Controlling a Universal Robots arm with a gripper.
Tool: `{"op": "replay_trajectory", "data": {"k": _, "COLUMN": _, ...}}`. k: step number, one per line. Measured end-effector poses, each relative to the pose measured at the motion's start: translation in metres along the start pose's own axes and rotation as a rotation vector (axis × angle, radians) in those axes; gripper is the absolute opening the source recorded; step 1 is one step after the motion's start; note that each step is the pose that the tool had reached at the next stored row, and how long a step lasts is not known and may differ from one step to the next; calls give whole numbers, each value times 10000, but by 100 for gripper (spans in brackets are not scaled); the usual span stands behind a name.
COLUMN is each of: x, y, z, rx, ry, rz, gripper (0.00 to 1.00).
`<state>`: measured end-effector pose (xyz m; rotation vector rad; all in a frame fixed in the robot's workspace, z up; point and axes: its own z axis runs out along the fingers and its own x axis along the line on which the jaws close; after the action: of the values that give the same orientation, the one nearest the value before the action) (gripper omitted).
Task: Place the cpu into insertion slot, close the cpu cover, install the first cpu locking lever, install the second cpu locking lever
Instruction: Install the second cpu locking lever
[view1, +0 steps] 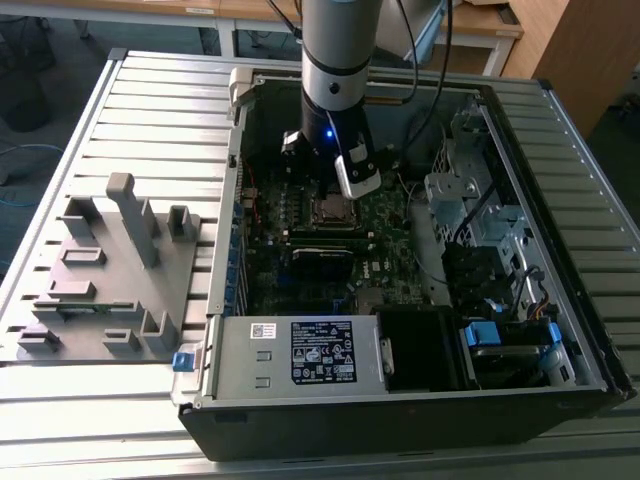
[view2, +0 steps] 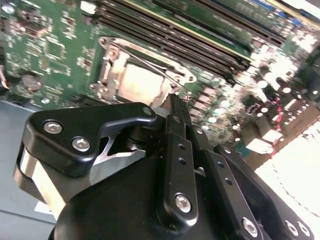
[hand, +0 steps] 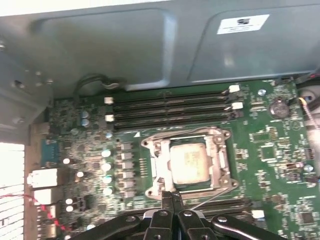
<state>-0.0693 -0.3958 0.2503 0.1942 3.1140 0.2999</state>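
The black two-fingered gripper (hand: 172, 196) was seen in both wrist views clenched, its fingertips (view2: 173, 101) pressed together with nothing between them, poised just beside the edge of the square black insertion slot (hand: 187, 161). The small flat square cpu with a dull silver-grey metal top (hand: 189, 160) was seated in that slot. The thin silvery metal cpu cover (hand: 216, 161), a frame plate with a large square cut-out, was lying flat over the chip, so that the metal top was showing through the opening. A thin wire locking lever (view2: 155, 67) was seen in the second wrist view running slantwise along the cover's edge; whether it was latched could not be told. Long narrow black memory slots (hand: 170, 107) were lined up beside the socket on the green motherboard (hand: 272, 145).

In the exterior view, the silver-and-black robot arm (view1: 338, 60) was lowered into the open black computer case (view1: 560, 330), which was resting on a slatted metal table (view1: 150, 110), with a grey moulded fixture tray (view1: 110, 270) toward the exterior view's left.
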Motion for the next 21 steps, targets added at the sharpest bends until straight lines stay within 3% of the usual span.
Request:
{"op": "replay_trajectory", "data": {"k": 4, "x": -75, "y": 5, "z": 2, "rx": 0, "ry": 1, "rz": 0, "gripper": 10}}
{"op": "replay_trajectory", "data": {"k": 21, "x": -82, "y": -39, "z": 17, "rx": 18, "ry": -8, "rz": 0, "gripper": 10}}
